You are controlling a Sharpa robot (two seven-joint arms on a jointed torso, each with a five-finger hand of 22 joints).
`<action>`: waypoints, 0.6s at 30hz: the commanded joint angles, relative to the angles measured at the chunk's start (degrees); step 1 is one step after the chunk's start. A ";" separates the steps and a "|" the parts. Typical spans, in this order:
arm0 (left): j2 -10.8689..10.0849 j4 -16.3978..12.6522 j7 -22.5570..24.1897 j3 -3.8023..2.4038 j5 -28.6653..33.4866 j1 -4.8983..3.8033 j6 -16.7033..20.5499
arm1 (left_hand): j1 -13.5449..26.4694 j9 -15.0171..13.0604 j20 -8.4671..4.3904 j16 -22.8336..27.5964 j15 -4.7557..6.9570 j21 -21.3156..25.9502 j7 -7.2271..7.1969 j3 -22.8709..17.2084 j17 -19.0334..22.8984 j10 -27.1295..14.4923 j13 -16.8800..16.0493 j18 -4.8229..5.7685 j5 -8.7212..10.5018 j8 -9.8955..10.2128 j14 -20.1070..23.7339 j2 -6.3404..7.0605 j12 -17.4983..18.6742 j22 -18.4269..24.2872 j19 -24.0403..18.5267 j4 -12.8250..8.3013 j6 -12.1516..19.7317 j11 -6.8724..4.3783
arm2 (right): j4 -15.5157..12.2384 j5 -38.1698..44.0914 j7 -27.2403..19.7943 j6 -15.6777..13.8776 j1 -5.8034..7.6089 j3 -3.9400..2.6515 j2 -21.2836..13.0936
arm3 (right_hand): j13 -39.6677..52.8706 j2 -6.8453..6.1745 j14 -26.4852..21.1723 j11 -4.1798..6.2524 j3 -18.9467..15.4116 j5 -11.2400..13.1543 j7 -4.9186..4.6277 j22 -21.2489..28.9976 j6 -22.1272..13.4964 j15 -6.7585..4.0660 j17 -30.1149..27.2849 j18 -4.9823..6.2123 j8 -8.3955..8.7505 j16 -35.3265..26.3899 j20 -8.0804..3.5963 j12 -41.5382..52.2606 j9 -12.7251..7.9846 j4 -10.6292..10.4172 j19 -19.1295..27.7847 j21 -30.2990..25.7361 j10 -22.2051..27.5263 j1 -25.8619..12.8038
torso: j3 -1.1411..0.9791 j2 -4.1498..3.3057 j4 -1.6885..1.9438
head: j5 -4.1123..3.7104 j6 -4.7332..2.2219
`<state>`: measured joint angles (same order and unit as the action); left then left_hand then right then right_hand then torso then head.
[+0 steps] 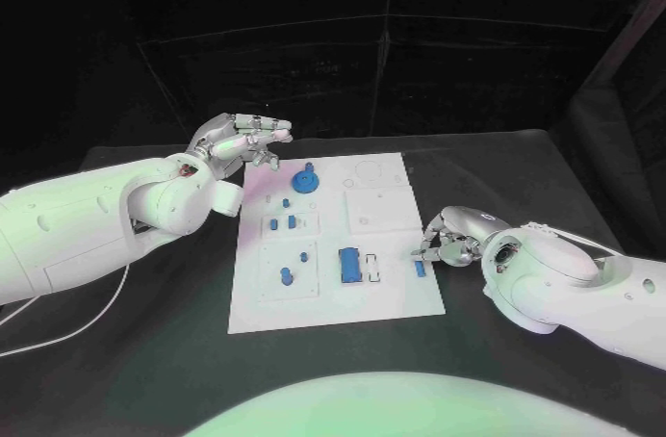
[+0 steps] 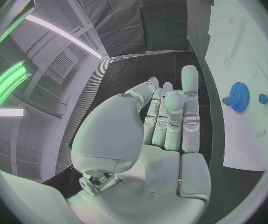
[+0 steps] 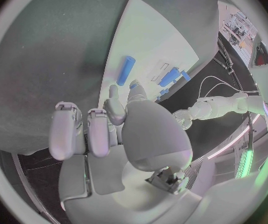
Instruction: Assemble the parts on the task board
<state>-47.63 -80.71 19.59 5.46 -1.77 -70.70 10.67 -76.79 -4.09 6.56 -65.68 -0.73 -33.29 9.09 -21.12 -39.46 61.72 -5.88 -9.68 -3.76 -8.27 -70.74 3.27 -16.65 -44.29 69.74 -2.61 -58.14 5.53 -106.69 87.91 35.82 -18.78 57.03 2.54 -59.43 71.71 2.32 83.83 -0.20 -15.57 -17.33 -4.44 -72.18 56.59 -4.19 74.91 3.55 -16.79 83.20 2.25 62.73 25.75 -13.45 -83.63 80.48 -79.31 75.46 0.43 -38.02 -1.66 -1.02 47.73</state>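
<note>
- You are looking down at a black table [image 1: 139,360] with the white task board [image 1: 340,302] lying in the middle of it.
- Your left hand [image 1: 243,141] is hovering off the board's far left corner; its fingers [image 2: 171,114] are lying straight and close together, holding nothing.
- Your right hand [image 1: 447,242] is sitting at the board's right edge, fingers curled inward.
- A small blue peg [image 1: 421,268] is lying on the board just beside those fingertips. The right wrist view is showing a blue tip at the thumb, so the hand may be pinching a piece, but you cannot tell for certain.
- A blue gear [image 1: 305,180] is sitting near the board's far left corner, close to your left hand.
- Small blue parts [image 1: 283,222] are lying in the left-hand recesses in the middle of the board, and another blue piece [image 1: 291,274] is lying in the recess nearer you.
- A larger blue block [image 1: 348,265] is sitting near the board's middle with an empty, dark-outlined white slot alongside it.
- The square recess [image 1: 380,210] on the right and the circular outlines [image 1: 372,170] at the far edge are looking unfilled.
- Judging from this, you are partway through at most: several parts look loose and those right-hand seats remain open.
</note>
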 commanded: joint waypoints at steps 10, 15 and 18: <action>-0.07 -0.02 0.25 -0.03 0.15 -0.09 -0.68 | 0.01 0.08 -0.08 0.11 -0.02 0.36 0.08 -0.20 0.05 -0.41 -0.07 -0.79 0.17 -0.38 0.33 -0.51 -0.20 0.06 -0.22 -0.20 -0.07 -0.15 | 0.68 2.07 0.77 5.13 -0.10 0.01 1.03 | -0.16 -0.47 3.48 0.14 -0.31 0.55 -0.12 0.01 0.94 0.33 1.53 0.09 0.43 -0.33 0.17 -0.34 -0.21 0.56 0.34 -0.25 0.47 1.17 | 0.03 0.04 -0.03 | 0.10 0.14; -0.11 0.00 0.20 -0.02 0.15 -0.09 -0.71 | 0.03 0.08 -0.07 0.10 -0.03 0.37 0.09 -0.20 0.05 -0.42 -0.07 -0.79 0.18 -0.39 0.33 -0.53 -0.22 0.07 -0.21 -0.18 -0.07 -0.15 | 0.56 2.66 1.09 7.06 -0.13 0.01 1.20 | -0.23 -0.71 3.50 0.16 -0.53 0.80 -0.10 -0.05 1.21 0.30 1.58 0.08 0.41 -0.33 0.15 -0.45 -0.23 0.67 0.32 -0.24 0.47 1.33 | 0.05 0.05 0.04 | 0.06 0.24; -0.13 0.02 0.18 -0.01 0.15 -0.09 -0.71 | 0.03 0.08 -0.07 0.10 -0.03 0.37 0.09 -0.20 0.05 -0.42 -0.07 -0.79 0.18 -0.39 0.33 -0.53 -0.22 0.07 -0.21 -0.18 -0.07 -0.15 | 0.38 3.25 1.28 8.29 -0.15 0.01 1.28 | -0.28 -0.92 3.50 0.17 -0.84 1.32 -0.07 -0.09 1.41 0.29 1.54 0.07 0.43 -0.37 0.13 -0.52 -0.26 0.59 0.31 -0.23 0.45 1.17 | 0.05 0.06 0.03 | 0.08 0.25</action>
<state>-47.74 -80.66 19.57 5.49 -1.77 -70.70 10.60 -76.79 -4.09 6.56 -65.68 -0.73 -33.29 9.10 -21.12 -39.47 61.72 -5.88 -9.69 -3.76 -8.27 -70.74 3.27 -16.65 -44.30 69.74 -2.61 -58.14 5.53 -106.12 90.03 36.53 -14.04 57.03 2.37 -58.23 71.52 1.59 83.83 0.00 -16.07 -16.27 -4.59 -72.20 57.59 -4.19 74.91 3.55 -16.63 83.20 2.25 62.49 25.58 -12.96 -83.63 80.48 -79.11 76.21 0.47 -37.97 -1.65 -0.92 47.97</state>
